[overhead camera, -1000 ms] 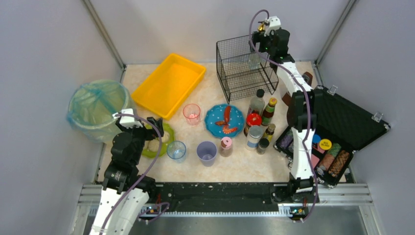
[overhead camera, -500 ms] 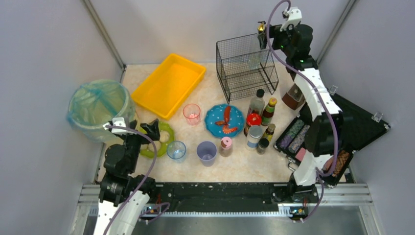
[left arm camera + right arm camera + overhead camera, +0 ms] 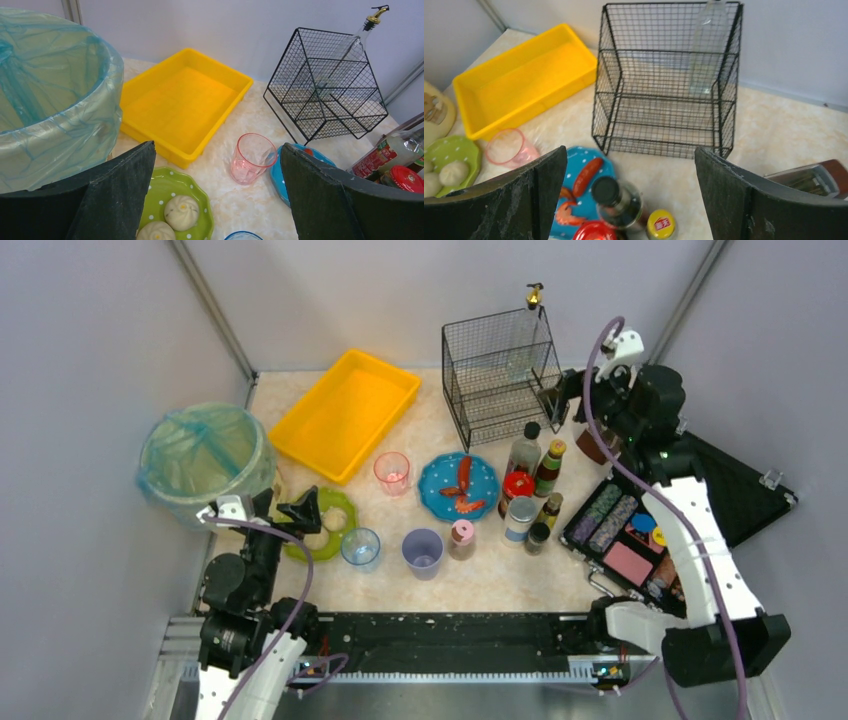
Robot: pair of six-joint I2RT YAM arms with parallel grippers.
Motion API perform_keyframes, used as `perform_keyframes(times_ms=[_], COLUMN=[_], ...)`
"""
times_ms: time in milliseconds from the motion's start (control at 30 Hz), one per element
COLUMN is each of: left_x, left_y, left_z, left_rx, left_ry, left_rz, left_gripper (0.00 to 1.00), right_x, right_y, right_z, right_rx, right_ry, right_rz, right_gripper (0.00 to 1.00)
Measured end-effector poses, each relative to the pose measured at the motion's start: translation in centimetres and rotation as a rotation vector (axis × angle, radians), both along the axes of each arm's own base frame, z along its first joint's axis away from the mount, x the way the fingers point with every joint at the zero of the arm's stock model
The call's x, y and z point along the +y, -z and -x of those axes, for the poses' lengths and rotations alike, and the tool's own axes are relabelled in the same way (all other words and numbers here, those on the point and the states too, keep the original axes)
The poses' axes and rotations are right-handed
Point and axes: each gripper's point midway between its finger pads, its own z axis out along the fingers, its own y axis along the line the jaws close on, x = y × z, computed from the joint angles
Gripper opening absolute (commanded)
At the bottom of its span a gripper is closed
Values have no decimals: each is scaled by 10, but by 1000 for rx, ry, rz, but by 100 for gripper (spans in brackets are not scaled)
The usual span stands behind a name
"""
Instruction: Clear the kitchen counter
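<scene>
Tray on counter. Bin left of it, rack w/ bottle right, pink cup near its front-right edge, plate w/ 3 buns in front.

A lab test cell dressed as a kitchen: grey walls, black rail at six o'clock, bottles and cups on a marbled worktop.

Shows smooth, glossy plastic in the yellow rectangular tray and clear shiny plastic in the pink see-through cup. Reads as thin black metal wire in the two-tier mesh rack, crinkled translucent film in the blue-green bin liner. Looks smooth, faintly marble-mottled across the beige-cream kitchen counter.
</scene>
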Motion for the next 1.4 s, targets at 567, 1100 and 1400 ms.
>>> perform_keyframes(times_ms=[567, 1100, 1400], left_x=[1, 2, 1], left_y=[-1, -3, -3], left_z=[3, 5, 5], left_rx=[-10, -21, -20], left_ry=[-1, -3, -3], left_rz=[8, 18, 21], left_gripper=[99, 99, 99], right_x=[46, 47, 38], right_y=[111, 142, 149], right_z=[41, 22, 13], right_rx=[257, 256, 236], right_ry=[-38, 39, 94], right_rz=[143, 118, 147], right_gripper=[85, 50, 2])
